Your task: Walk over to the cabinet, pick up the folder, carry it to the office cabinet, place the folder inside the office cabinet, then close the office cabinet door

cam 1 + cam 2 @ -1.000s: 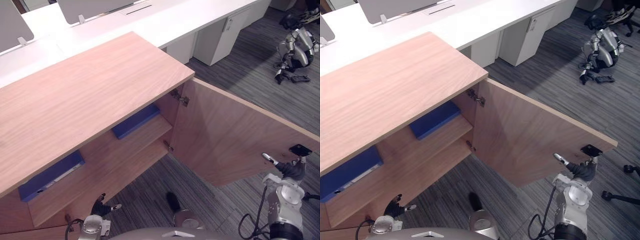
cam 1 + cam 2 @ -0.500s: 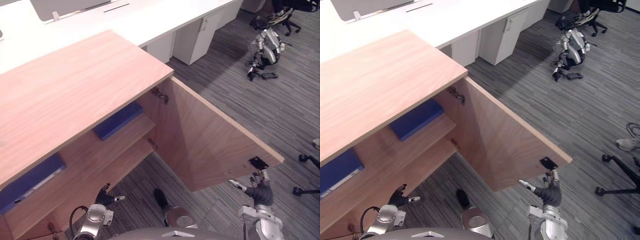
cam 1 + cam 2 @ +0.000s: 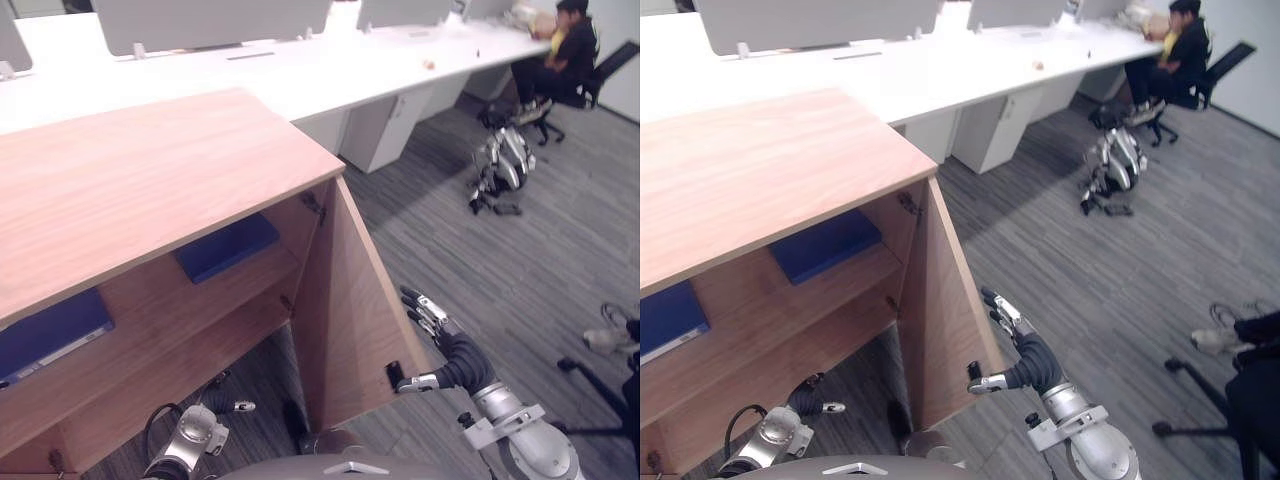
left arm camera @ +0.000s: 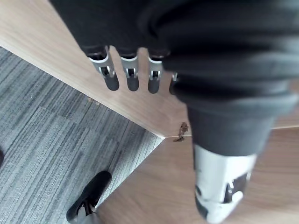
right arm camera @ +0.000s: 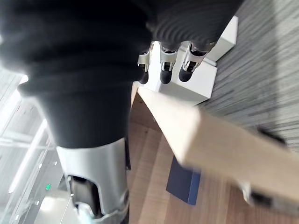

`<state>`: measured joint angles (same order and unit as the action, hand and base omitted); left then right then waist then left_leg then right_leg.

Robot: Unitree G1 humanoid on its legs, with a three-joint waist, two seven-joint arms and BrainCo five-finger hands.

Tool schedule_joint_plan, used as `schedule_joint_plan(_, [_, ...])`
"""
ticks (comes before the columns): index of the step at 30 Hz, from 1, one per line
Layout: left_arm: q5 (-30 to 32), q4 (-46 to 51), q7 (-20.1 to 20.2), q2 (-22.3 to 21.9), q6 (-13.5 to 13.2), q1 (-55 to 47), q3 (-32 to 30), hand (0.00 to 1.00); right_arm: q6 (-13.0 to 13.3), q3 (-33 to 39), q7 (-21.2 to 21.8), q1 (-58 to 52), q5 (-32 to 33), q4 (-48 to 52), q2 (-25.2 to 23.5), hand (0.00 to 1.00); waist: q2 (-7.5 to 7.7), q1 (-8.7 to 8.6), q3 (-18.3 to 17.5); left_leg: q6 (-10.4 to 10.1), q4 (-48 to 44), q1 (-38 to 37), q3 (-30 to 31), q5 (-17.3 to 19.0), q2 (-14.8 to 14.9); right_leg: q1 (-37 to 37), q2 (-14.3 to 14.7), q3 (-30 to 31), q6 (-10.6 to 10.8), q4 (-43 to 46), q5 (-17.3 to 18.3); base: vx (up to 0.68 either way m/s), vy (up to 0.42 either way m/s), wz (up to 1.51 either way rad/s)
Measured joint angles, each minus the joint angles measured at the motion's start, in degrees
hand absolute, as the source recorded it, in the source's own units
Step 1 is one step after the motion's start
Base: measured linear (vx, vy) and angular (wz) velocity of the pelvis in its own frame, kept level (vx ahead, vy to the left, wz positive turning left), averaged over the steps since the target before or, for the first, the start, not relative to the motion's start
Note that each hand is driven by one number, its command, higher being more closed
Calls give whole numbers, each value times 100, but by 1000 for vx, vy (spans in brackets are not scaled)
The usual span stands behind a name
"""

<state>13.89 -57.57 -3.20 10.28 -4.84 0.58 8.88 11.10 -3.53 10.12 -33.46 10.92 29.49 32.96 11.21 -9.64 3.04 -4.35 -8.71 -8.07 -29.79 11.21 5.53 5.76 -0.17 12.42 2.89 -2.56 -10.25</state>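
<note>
The wooden office cabinet [image 3: 150,180] stands in front of me with its door [image 3: 345,330] swung about halfway in, seen almost edge-on. One blue folder [image 3: 225,247] lies flat on the upper shelf, and a second blue folder [image 3: 50,335] sits at the shelf's left end. My right hand [image 3: 450,350] is open, its straight fingers [image 5: 163,65] on the door's outer face and its thumb by the black catch [image 3: 395,375] at the door's edge. My left hand [image 3: 215,405] hangs low before the bottom shelf, open with nothing in its fingers [image 4: 126,77].
A long white desk [image 3: 300,70] with white pedestal units [image 3: 385,130] runs behind the cabinet. Another robot [image 3: 500,165] sits on the grey carpet to the right. A person [image 3: 570,40] sits at the desk's far end. A chair base [image 3: 600,370] stands at the right edge.
The door has swung well inward from wide open. My right hand has gone from below the door's far corner onto its outer face. The camera has turned to the right.
</note>
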Motion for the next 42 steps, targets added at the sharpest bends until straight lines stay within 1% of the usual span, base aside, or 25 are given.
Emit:
schedule_joint_plan(2, [1, -66, 33, 80, 4, -26, 43, 0, 33, -1, 52, 56, 8, 17, 139, 0, 91, 42, -73, 14, -4, -44, 41, 26, -2, -66, -25, -73, 30, 18, 23, -3, 32, 17])
schedule_joint_plan(3, [1, -76, 36, 106, 4, -26, 49, 0, 31, 25, 53, 96, 10, 6, 146, 0, 94, 48, -77, 23, -6, -43, 62, 31, -6, -78, -36, -89, 38, 18, 30, 15, 53, 21])
schedule_joint_plan(6, [1, -121, 46, 255, 4, -10, 187, 0, 47, -120, 125, 123, 67, 2, 146, 0, 267, 69, -205, 78, -23, -26, 214, 56, -13, -128, -84, -242, 16, 42, 83, 29, 49, 23])
schedule_joint_plan(9, [-2, -121, 103, 266, 3, 8, 274, 0, 71, -433, 160, 323, 121, -226, 124, 0, 264, 98, -207, 143, -52, 34, 369, 111, -47, -149, -164, -399, 36, 84, 167, 36, 58, 28])
schedule_joint_plan(11, [-4, -120, 105, 258, 3, 69, 308, 0, 52, -724, 183, 627, 120, -754, -32, 0, 210, 211, -207, 182, -112, 238, 561, 126, -88, -48, -238, -571, 36, 139, 197, 49, 61, 41])
schedule_joint_plan(12, [-5, -120, 105, 258, 3, 78, 309, 0, 28, -766, 184, 711, 118, -881, -104, 0, 185, 224, -206, 185, -128, 300, 627, 125, -97, -31, -259, -645, 50, 137, 190, 53, 30, 48])
schedule_joint_plan(14, [-5, -121, 102, 231, 11, 76, 303, 0, -10, -789, 173, 955, 104, -1218, -310, 0, 37, 339, -178, 196, -132, 388, 752, 118, -115, -5, -292, -755, 48, 137, 192, 60, 24, 37])
schedule_joint_plan(15, [-5, -121, 97, 221, 22, 65, 250, 0, -21, -765, 142, 1078, 45, -1309, -374, 0, -70, 363, -155, 205, -126, 401, 815, 111, -120, -14, -308, -857, 48, 137, 192, 57, 29, 26])
schedule_joint_plan(16, [-6, -121, 92, 218, 24, 53, 232, 0, -25, -726, 122, 1121, 1, -1311, -416, 0, -131, 375, -140, 206, -118, 409, 851, 110, -121, -22, -316, -881, 48, 137, 192, 59, 29, 33])
schedule_joint_plan(18, [-5, -121, 87, 197, 36, 12, 99, 0, -22, -279, -24, 1216, -192, -1295, -832, 0, -287, 373, -100, 214, -98, 410, 986, 102, -118, -85, -337, -1015, 48, 137, 221, 24, 2, 30])
schedule_joint_plan(19, [-5, -120, 85, 186, 36, -14, 55, 0, -21, -149, -91, 1231, -245, -1296, -949, 0, -325, 375, -100, 214, -93, 410, 991, 102, -120, -85, -341, -1017, 56, 137, 234, 7, -14, 13])
schedule_joint_plan(21, [-5, -120, 78, 133, 44, -116, -59, 0, -4, 388, -389, 1341, -433, -1294, -1440, 0, -436, 348, -106, 214, -85, 409, 995, 102, -119, -86, -346, -1023, 85, 137, 284, 0, 0, 0])
schedule_joint_plan(24, [-4, -119, 57, 25, 47, -157, -211, 0, 1, 821, -817, 1319, -812, -1288, -2034, 0, -457, 332, -118, 198, -47, 404, 1028, 84, -109, -95, -340, -1042, 128, 137, 319, -36, -48, 2])
schedule_joint_plan(30, [-5, -94, -14, -131, 46, -206, -210, 0, 1, 817, -1143, 1276, -1199, -1316, -2507, 0, -509, 313, -91, 190, -27, 390, 954, 45, -111, -41, -328, -992, 133, 178, 307, -61, -34, -8])
schedule_joint_plan(32, [-12, 71, -28, -113, 47, -246, -294, 0, 2, 742, -1213, 1333, -1364, -1568, -2664, 0, -455, 357, -90, 208, -207, 514, 751, 44, -137, 412, -298, -906, 79, 658, 279, -102, 6, -49])
schedule_joint_plan(33, [-27, 139, -36, -128, 54, -242, -450, 0, -4, 608, -1222, 1458, -1382, -1725, -2667, 0, -465, 360, -7, 294, -212, 578, 622, -12, -154, 669, -266, -867, -35, 887, 139, -138, 11, -52])
schedule_joint_plan(34, [-28, 179, -36, -130, 62, -260, -490, 0, -9, 549, -1223, 1558, -1426, -1773, -2670, 0, -502, 385, 24, 366, -176, 617, 572, -57, -102, 734, -242, -845, -42, 855, 28, -186, -6, -51])
schedule_joint_plan(35, [-42, 208, -40, -165, 67, -297, -643, 0, -11, 438, -1242, 1585, -1509, -1853, -2672, 0, -565, 420, 131, 446, -71, 637, 403, -124, -63, 850, -266, -982, -113, 1296, 316, -176, -20, -27])
schedule_joint_plan(36, [-125, 213, -88, -161, 97, -308, -684, 0, -13, 361, -1271, 1581, -1593, -2007, -2673, 0, -594, 459, 152, 430, -17, 593, 369, -189, -54, 985, -338, -1235, -189, 2394, 1144, -138, -26, -12])
schedule_joint_plan(37, [-145, 230, -129, -149, 107, -319, -698, 0, -12, 327, -1276, 1586, -1595, -2077, -2674, 0, -585, 484, 144, 424, -6, 583, 364, -217, -44, 957, -399, -1349, -158, 2771, 1390, -61, -50, -3])
schedule_joint_plan(38, [-206, 254, -165, -126, 123, -407, -729, 0, -13, 245, -1302, 1649, -1625, -2220, -2674, 0, -567, 558, 131, 395, -11, 589, 348, -257, -10, 743, -498, -1506, -12, 3027, 1740, -38, -102, -15])
schedule_joint_plan(39, [-254, 257, -187, -126, 129, -501, -778, 0, -13, 133, -1328, 1722, -1717, -2300, -2680, 0, -539, 676, 113, 347, -15, 644, 317, -306, 1, 461, -554, -1500, 114, 2751, 1960, -35, -137, -25])
schedule_joint_plan(40, [-254, 259, -198, -122, 133, -551, -794, 0, -11, 78, -1329, 1782, -1764, -2354, -2698, 0, -508, 716, 87, 314, -40, 728, 303, -331, -10, 317, -566, -1449, 160, 2417, 2029, -9, -190, -24])
schedule_joint_plan(41, [-278, 274, -241, -140, 161, -503, -893, 0, -13, 57, -1332, 1899, -1811, -2491, -2733, 0, -511, 741, 62, 266, -109, 925, 359, -430, 65, 220, -453, -1458, 116, 1794, 1815, -24, -194, -1])
schedule_joint_plan(42, [-277, 284, -247, -212, 162, -516, -874, 0, -27, 75, -1354, 2018, -1814, -2606, -2765, 0, -641, 764, 111, 253, 4, 1107, 471, -668, 105, 181, -339, -1500, 61, 1356, 1506, -40, -180, 10])
